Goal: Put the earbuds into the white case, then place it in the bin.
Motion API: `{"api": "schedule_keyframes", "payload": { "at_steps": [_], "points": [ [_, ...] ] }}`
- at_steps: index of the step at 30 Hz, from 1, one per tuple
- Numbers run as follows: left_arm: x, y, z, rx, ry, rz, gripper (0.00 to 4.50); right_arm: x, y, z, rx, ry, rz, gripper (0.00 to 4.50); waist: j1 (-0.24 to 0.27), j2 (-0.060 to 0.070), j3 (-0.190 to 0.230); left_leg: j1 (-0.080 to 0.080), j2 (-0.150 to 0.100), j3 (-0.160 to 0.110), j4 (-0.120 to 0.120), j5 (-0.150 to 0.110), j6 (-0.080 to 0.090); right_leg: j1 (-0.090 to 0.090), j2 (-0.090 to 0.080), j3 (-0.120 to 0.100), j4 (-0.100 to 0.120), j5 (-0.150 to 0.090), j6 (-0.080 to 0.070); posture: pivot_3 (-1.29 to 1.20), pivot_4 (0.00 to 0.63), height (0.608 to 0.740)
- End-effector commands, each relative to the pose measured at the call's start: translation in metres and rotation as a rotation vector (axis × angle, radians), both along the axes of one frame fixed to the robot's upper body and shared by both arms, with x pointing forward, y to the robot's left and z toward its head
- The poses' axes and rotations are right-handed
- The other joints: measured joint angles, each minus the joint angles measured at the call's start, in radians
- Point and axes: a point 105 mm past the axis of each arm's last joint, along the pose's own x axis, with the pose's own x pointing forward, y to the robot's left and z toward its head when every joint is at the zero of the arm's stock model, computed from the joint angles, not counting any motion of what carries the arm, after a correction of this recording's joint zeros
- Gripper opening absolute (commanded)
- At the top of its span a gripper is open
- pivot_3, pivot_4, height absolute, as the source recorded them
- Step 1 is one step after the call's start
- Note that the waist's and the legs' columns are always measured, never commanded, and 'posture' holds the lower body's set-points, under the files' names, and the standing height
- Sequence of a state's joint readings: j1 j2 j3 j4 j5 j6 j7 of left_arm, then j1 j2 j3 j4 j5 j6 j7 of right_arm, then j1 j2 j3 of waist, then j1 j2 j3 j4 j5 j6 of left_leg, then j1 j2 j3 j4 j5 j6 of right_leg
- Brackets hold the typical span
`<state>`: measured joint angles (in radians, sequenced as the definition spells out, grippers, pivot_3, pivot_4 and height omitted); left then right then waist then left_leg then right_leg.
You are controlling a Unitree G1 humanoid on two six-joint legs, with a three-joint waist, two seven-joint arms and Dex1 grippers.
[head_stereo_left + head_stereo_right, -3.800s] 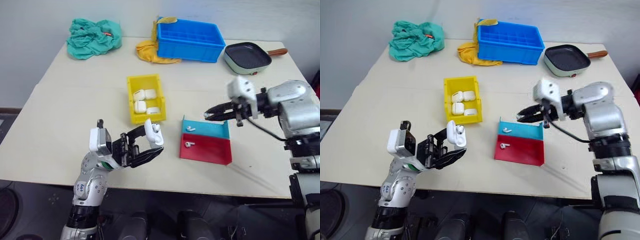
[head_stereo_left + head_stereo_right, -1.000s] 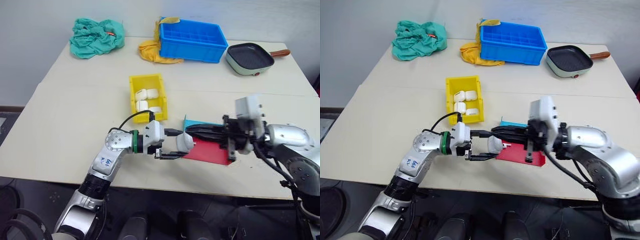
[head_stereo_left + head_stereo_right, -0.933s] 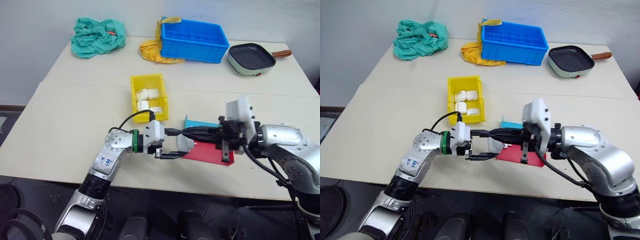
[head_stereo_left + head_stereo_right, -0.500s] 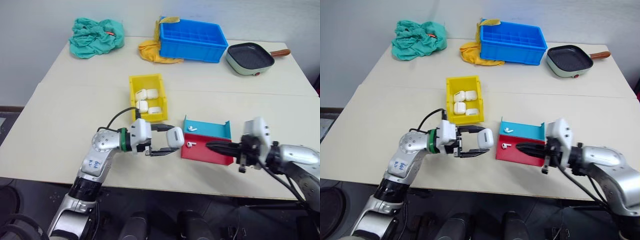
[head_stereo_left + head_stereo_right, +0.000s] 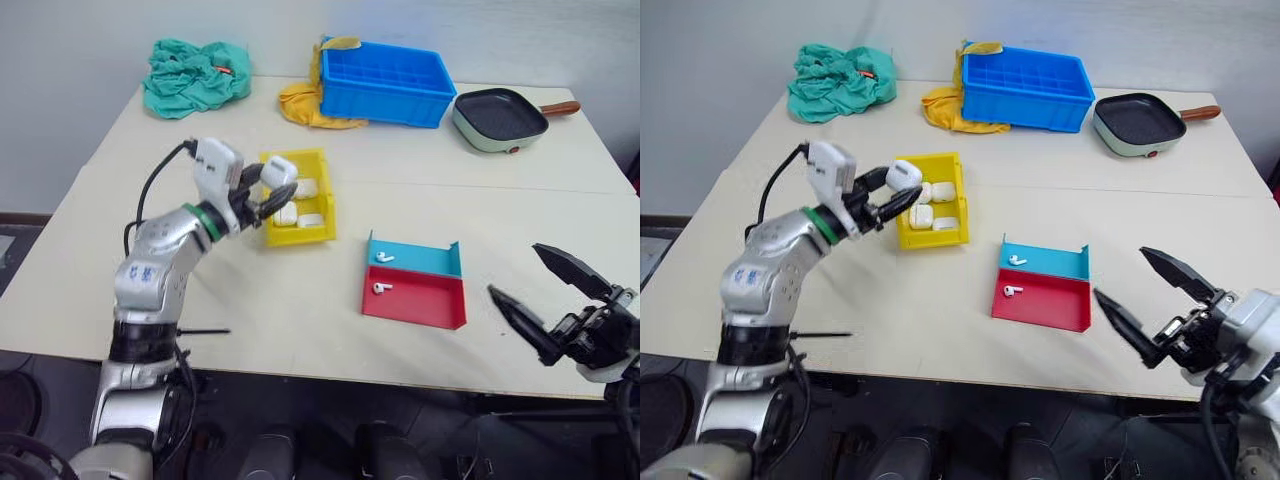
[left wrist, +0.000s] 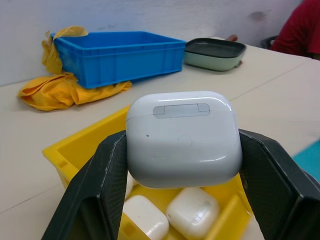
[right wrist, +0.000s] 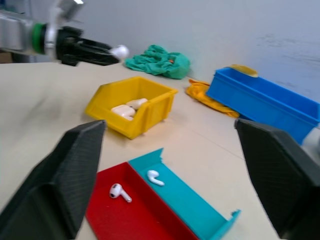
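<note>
Left gripper [image 5: 268, 193] clamped the closed white case [image 5: 277, 171] over the bin [image 5: 318, 232] edge at its 9 o'clock; right gripper [image 5: 548, 300] spread wide, empty, at 4 o'clock from earbuds [image 5: 379, 288] in trays [image 5: 430, 305].

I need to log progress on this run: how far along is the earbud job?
Done: the white case is shut, gripped by the left end effector over the bin, beside other cases already inside. In hand: the carry to the bin. Left: releasing it. Two earbuds lie in the red and blue trays; the right end effector is open.
</note>
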<state>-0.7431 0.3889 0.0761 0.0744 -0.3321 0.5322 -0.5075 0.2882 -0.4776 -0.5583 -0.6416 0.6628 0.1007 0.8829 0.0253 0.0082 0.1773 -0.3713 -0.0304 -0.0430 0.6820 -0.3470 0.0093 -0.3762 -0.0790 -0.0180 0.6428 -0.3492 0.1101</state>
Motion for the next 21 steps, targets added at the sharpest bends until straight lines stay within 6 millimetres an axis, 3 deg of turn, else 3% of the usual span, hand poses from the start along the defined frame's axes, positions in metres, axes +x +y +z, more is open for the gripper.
{"api": "schedule_keyframes", "payload": {
  "at_steps": [1, 5, 7, 10, 11, 13, 16, 18, 21],
  "points": [
    [0.021, -0.009, -0.001, 0.036, 0.015, 0.01, 2.82, -0.001, 0.007, 0.002, -0.031, -0.048, 0.02, 4.47, 0.0, 0.0, 0.0, 0.0, -0.001, 0.0, 0.0, 0.0, 0.0, 0.0, 0.0, 0.0, 0.0, 0.0, 0.0, 0.0, 0.15, 0.74],
    [0.036, -0.014, -0.007, 0.054, 0.046, -0.01, 2.82, 0.002, 0.01, -0.002, -0.041, -0.047, 0.027, 4.47, -0.004, -0.001, 0.001, 0.0, -0.002, 0.0, 0.0, 0.0, 0.001, -0.001, 0.0, -0.001, 0.0, 0.0, 0.0, 0.0, 0.15, 0.74],
    [0.042, -0.012, -0.011, 0.097, 0.06, 0.007, 3.54, 0.003, 0.012, -0.005, -0.061, -0.041, 0.033, 4.5, -0.005, -0.001, 0.001, 0.0, -0.001, 0.0, -0.001, 0.0, 0.0, -0.002, 0.0, 0.0, 0.0, 0.0, 0.0, 0.0, 0.15, 0.74],
    [0.038, -0.005, 0.002, 0.094, -0.015, -0.013, 4.41, 0.003, 0.006, -0.009, -0.075, -0.021, 0.024, 4.5, -0.005, -0.001, 0.001, 0.0, -0.001, 0.0, 0.0, 0.0, 0.0, -0.002, 0.0, 0.0, 0.001, 0.0, 0.0, 0.0, 0.15, 0.74],
    [0.035, -0.001, 0.007, 0.078, -0.044, -0.022, 4.46, 0.004, 0.004, -0.011, -0.08, -0.013, 0.022, 4.5, -0.005, -0.001, 0.001, 0.0, -0.001, 0.0, 0.0, 0.0, 0.0, -0.002, 0.0, 0.0, 0.001, 0.0, 0.0, 0.0, 0.15, 0.74],
    [0.017, 0.015, 0.01, 0.12, -0.097, -0.074, 4.46, 0.005, 0.001, -0.012, -0.104, 0.005, 0.022, 4.5, -0.007, -0.001, 0.001, 0.0, -0.001, -0.001, 0.0, 0.0, 0.0, -0.002, 0.0, 0.0, 0.001, 0.0, 0.0, 0.0, 0.15, 0.74],
    [-0.015, 0.037, 0.0, 0.297, -0.176, -0.158, 4.46, 0.005, -0.005, -0.012, -0.137, 0.027, 0.024, 4.5, -0.026, -0.001, 0.001, 0.001, -0.001, -0.001, -0.003, 0.0, 0.0, -0.003, 0.0, 0.004, 0.0, 0.0, 0.0, 0.0, 0.15, 0.74],
    [-0.038, 0.057, -0.009, 0.415, -0.258, -0.163, 4.46, 0.004, -0.01, -0.014, -0.179, 0.056, 0.042, 4.5, -0.026, -0.001, 0.001, 0.003, -0.001, -0.003, -0.003, 0.0, -0.001, -0.003, 0.0, 0.004, 0.0, 0.0, 0.0, 0.0, 0.15, 0.74],
    [-0.072, 0.098, -0.036, 0.512, -0.196, -0.164, 4.46, 0.0, -0.019, -0.02, -0.255, 0.12, 0.083, 4.5, -0.027, -0.001, 0.001, 0.003, -0.001, -0.002, -0.002, 0.0, -0.001, -0.002, 0.0, 0.006, -0.002, 0.0, 0.0, 0.0, 0.15, 0.74]
  ]
}}
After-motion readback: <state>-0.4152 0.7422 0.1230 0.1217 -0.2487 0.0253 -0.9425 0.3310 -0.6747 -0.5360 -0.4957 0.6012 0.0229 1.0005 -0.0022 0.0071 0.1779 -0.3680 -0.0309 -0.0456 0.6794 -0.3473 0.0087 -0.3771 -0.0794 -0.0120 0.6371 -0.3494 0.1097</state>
